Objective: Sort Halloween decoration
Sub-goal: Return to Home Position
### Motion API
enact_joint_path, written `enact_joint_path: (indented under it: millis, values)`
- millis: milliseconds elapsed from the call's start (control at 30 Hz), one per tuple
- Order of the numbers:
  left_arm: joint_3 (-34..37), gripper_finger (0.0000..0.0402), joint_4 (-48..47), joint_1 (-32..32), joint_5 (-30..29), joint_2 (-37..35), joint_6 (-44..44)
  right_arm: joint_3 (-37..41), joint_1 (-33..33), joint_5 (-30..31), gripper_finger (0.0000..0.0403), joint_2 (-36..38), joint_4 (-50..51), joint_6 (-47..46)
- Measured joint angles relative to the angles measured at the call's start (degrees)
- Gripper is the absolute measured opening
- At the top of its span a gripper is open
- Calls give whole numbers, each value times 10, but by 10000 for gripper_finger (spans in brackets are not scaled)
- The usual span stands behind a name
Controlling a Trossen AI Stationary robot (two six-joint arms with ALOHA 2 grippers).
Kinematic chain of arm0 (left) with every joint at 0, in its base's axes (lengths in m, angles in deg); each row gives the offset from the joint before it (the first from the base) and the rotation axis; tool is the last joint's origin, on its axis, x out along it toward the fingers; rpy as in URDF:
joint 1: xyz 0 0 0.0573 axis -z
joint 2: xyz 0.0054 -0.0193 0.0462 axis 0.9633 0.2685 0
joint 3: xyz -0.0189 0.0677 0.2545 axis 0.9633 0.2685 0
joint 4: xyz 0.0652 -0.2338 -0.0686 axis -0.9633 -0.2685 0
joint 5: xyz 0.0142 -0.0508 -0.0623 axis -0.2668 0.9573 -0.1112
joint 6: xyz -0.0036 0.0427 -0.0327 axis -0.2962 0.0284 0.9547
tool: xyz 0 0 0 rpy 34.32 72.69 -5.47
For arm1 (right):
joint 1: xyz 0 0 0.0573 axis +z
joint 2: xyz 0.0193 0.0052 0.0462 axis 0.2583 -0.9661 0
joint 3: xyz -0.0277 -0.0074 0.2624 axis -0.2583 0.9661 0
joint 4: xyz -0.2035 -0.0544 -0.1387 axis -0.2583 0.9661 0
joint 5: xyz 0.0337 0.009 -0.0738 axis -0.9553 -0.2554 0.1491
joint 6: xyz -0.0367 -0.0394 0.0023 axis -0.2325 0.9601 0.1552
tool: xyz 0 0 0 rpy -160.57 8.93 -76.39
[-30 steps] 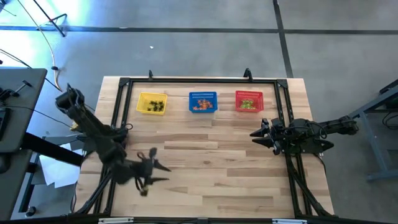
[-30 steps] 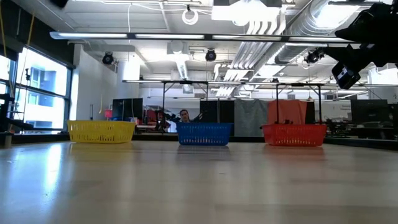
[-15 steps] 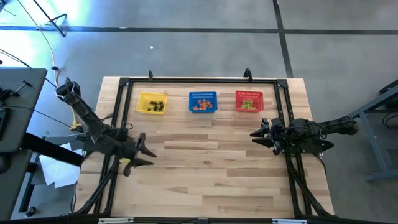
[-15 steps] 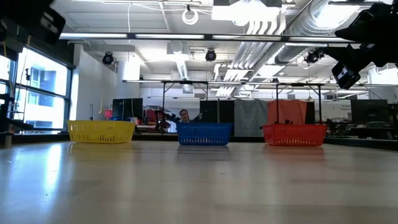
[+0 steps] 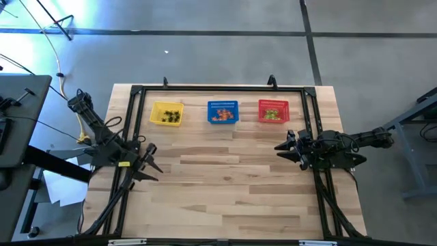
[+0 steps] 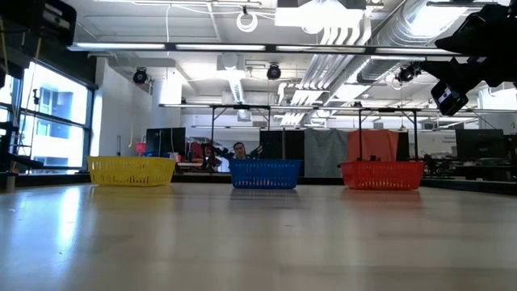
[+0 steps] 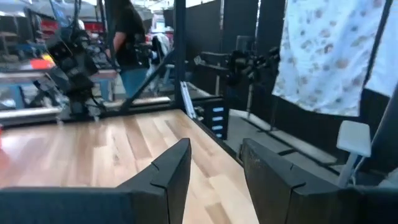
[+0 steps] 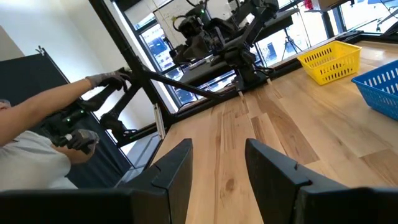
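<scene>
Left claw sat spread, empty, at left edge; right claw likewise, right. Risk: homing swing could clip black frame.

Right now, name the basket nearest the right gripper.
The red basket, at the row's right end; the blue basket is mid-row, the yellow basket farthest from the right gripper.

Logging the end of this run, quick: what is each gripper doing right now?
Left gripper: open, holding nothing.
Right gripper: open, holding nothing.
</scene>
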Motion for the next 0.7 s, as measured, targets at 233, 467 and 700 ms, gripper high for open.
enact_joint_path:
  millis: [233, 467, 700]
  values:
    - [54, 133, 22, 0, 58, -16, 39, 0, 0, 0, 145, 0, 0, 0]
    - [79, 133, 2, 0, 109, -50, 40, 0, 0, 0, 145, 0, 0, 0]
    - [79, 133, -10, 0, 151, -84, 43, 0, 0, 0, 145, 0, 0, 0]
